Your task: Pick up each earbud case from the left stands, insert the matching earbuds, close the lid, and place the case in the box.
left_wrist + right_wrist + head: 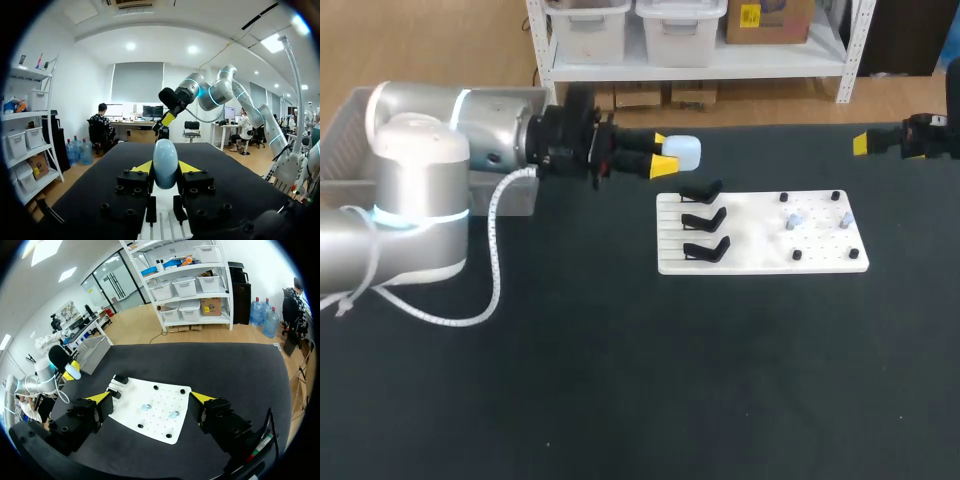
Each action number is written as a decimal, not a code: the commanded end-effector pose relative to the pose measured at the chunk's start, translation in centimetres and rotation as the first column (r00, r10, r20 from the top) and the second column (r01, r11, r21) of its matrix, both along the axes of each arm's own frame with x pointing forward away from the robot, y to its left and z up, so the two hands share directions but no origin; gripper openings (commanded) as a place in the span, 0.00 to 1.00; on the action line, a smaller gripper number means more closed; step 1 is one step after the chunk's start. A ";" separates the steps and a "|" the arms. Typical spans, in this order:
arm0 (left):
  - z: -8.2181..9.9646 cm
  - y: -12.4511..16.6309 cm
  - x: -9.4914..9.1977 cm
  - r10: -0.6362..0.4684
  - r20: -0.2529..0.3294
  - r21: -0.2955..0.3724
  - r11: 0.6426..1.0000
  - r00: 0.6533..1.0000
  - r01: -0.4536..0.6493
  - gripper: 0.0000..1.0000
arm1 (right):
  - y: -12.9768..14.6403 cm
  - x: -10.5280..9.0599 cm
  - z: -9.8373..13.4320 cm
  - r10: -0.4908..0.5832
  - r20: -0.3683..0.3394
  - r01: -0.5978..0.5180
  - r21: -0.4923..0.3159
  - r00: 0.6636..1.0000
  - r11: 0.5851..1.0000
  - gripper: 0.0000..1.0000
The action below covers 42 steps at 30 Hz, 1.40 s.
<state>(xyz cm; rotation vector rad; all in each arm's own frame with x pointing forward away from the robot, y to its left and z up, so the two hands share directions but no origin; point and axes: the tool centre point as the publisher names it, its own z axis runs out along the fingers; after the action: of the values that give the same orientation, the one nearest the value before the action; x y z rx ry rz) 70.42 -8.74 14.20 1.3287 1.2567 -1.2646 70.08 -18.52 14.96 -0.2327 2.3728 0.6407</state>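
Observation:
A pale blue earbud case [684,152] hangs in the air just beyond the back left corner of the white board [760,262], with my left gripper [666,154] shut on it. In the left wrist view the closed case [165,162] stands upright between the yellow tips. Three black stands [704,219] line the board's left side, all bare. Two small earbuds [795,220] [843,217] sit among pegs on its right half. My right gripper [880,143] hovers at the far right, back from the board; in its own view it [150,399] is open and empty, with the earbuds [146,407] ahead.
A grey box [340,150] stands at the table's far left behind my left arm. Black pegs [797,255] dot the board's right half. My right arm's gripper [167,120] shows across the table in the left wrist view.

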 end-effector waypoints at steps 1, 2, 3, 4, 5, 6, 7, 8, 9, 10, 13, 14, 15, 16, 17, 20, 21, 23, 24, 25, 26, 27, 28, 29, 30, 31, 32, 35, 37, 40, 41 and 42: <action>-0.2 0.2 -0.7 0.177 0.016 -0.004 0.984 0.984 -0.177 0.00 | 0.0 0.0 0.0 0.001 0.000 -0.001 0.000 1.000 1.000 1.00; -0.2 0.2 -0.7 0.180 0.015 -0.006 0.984 0.984 -0.180 0.00 | 0.0 0.0 0.0 0.001 0.000 -0.001 0.000 1.000 1.000 1.00; -0.3 0.2 -0.7 0.181 0.014 -0.007 0.983 0.983 -0.181 0.00 | 0.0 0.0 0.0 0.001 0.000 -0.001 0.000 1.000 1.000 1.00; -0.4 0.1 -0.7 0.179 0.014 -0.007 0.984 0.984 -0.179 0.00 | 0.0 0.0 0.0 0.001 0.000 -0.001 0.000 1.000 1.000 1.00; -0.4 0.1 -0.7 0.169 0.016 -0.011 0.986 0.985 -0.169 0.00 | 0.0 0.0 0.0 0.001 0.000 -0.001 0.000 1.000 1.000 1.00; -0.5 0.0 -0.6 0.163 0.015 -0.017 0.987 0.987 -0.162 0.00 | 0.0 0.0 0.0 0.001 0.000 -0.001 0.000 1.000 1.000 1.00; -0.5 0.0 -0.6 0.152 0.016 -0.020 0.988 0.988 -0.152 0.00 | 0.0 0.0 0.0 0.001 0.000 -0.001 0.000 1.000 1.000 1.00; -0.5 -0.1 -0.6 0.141 0.020 -0.019 0.990 0.990 -0.141 0.00 | 0.0 0.0 0.0 0.001 0.000 -0.001 0.000 1.000 1.000 1.00; -0.5 -0.2 -0.5 0.133 0.020 -0.023 0.991 0.991 -0.133 0.00 | 0.0 0.0 0.0 0.001 0.000 -0.001 0.000 1.000 1.000 1.00; -0.5 -0.3 -0.5 0.120 0.019 -0.026 0.992 0.993 -0.119 0.00 | 0.0 0.0 0.0 0.001 0.000 -0.001 0.000 1.000 1.000 1.00; -0.4 -0.4 -0.4 0.096 0.023 -0.023 0.995 0.995 -0.096 0.00 | 0.0 0.0 0.0 0.001 0.000 -0.001 0.000 1.000 1.000 1.00; -0.3 -0.5 -0.4 0.088 0.024 -0.023 0.996 0.996 -0.087 0.00 | 0.0 0.0 0.0 0.001 0.000 -0.001 0.000 1.000 1.000 1.00; -0.3 -0.6 -0.3 0.083 0.024 -0.021 0.996 0.996 -0.082 0.00 | 0.0 0.0 0.0 0.001 0.000 -0.001 0.000 1.000 1.000 1.00; -0.3 -0.6 -0.3 0.077 0.022 -0.021 0.997 0.997 -0.077 0.00 | 0.0 0.0 0.0 0.001 0.000 -0.001 0.000 1.000 1.000 1.00; -0.3 -0.7 -0.3 0.070 0.020 -0.025 0.997 0.997 -0.070 0.00 | 0.0 0.0 0.0 0.001 0.000 -0.001 0.000 1.000 1.000 1.00; -0.3 -0.7 -0.2 0.054 0.016 -0.022 0.998 0.998 -0.054 0.00 | 0.0 0.0 0.0 0.001 0.000 -0.001 0.000 1.000 1.000 1.00; -0.3 -0.8 -0.2 0.047 0.014 -0.023 0.999 0.999 -0.046 0.00 | 0.0 0.0 0.0 0.001 0.000 -0.001 0.000 1.000 1.000 1.00; -0.4 -0.8 -0.2 0.043 0.013 -0.022 0.999 0.999 -0.043 0.00 | 0.0 0.0 0.0 0.001 0.000 -0.001 0.000 1.000 1.000 1.00; -0.4 -0.8 -0.2 0.041 0.013 -0.023 0.999 0.999 -0.040 0.00 | 0.0 0.0 0.0 0.001 0.000 -0.001 0.000 1.000 1.000 1.00; -0.4 -0.8 -0.1 0.039 0.011 -0.023 0.999 0.999 -0.038 0.00 | 0.0 0.0 0.0 0.001 0.000 -0.001 0.000 1.000 1.000 1.00; -0.4 -0.8 -0.1 0.037 0.011 -0.023 0.999 0.999 -0.037 0.00 | 0.0 0.0 0.0 0.001 0.000 -0.001 0.000 1.000 1.000 1.00; -0.4 -0.8 -0.1 0.036 0.010 -0.023 0.999 0.999 -0.035 0.00 | 0.0 0.0 0.0 0.001 0.000 -0.001 0.000 1.000 1.000 1.00; -0.4 -0.8 0.0 0.032 0.009 -0.023 0.999 0.999 -0.032 0.00 | 0.0 0.0 0.0 0.001 0.000 -0.001 0.000 1.000 1.000 1.00; -0.4 -0.8 0.0 0.028 0.010 -0.021 0.999 1.000 -0.028 0.00 | 0.0 0.0 0.0 0.001 0.000 -0.001 0.000 1.000 1.000 1.00; -0.4 -0.8 0.0 0.024 0.012 -0.017 1.000 1.000 -0.024 0.00 | 0.0 0.0 0.0 0.001 0.000 -0.001 0.000 1.000 1.000 1.00; -0.4 -0.8 0.0 0.020 0.013 -0.015 1.000 1.000 -0.020 0.00 | 0.0 0.0 0.0 0.001 0.000 -0.001 0.000 1.000 1.000 1.00; -0.4 -0.8 0.0 0.020 0.013 -0.015 1.000 1.000 -0.020 0.00 | 0.0 0.0 0.0 0.001 0.000 -0.001 0.000 1.000 1.000 1.00; -0.4 -0.8 0.0 0.020 0.013 -0.015 1.000 1.000 -0.020 0.00 | 0.3 -0.3 0.0 0.018 0.004 -0.018 -0.013 1.000 1.000 1.00; -0.4 -0.8 0.0 0.020 0.013 -0.015 1.000 1.000 -0.020 0.00 | 1.2 -0.8 0.3 0.044 0.020 -0.043 -0.034 0.999 0.999 1.00; -0.4 -0.8 0.0 0.020 0.013 -0.015 1.000 1.000 -0.020 0.00 | 2.6 -1.8 1.1 0.083 0.041 -0.081 -0.038 0.996 0.996 1.00; -0.4 -0.8 0.0 0.020 0.013 -0.015 1.000 1.000 -0.020 0.00 | 3.1 -2.1 1.5 0.101 0.046 -0.099 -0.035 0.994 0.994 1.00; -0.4 -0.8 0.0 0.020 0.013 -0.015 1.000 1.000 -0.020 0.00 | 3.8 -2.5 1.8 0.121 0.053 -0.119 -0.047 0.991 0.992 1.00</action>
<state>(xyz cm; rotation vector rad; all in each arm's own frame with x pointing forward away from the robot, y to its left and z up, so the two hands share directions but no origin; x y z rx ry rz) 70.35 -9.48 13.89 1.3072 1.2470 -1.2459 68.77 -15.53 15.96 -0.3901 2.3393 0.6313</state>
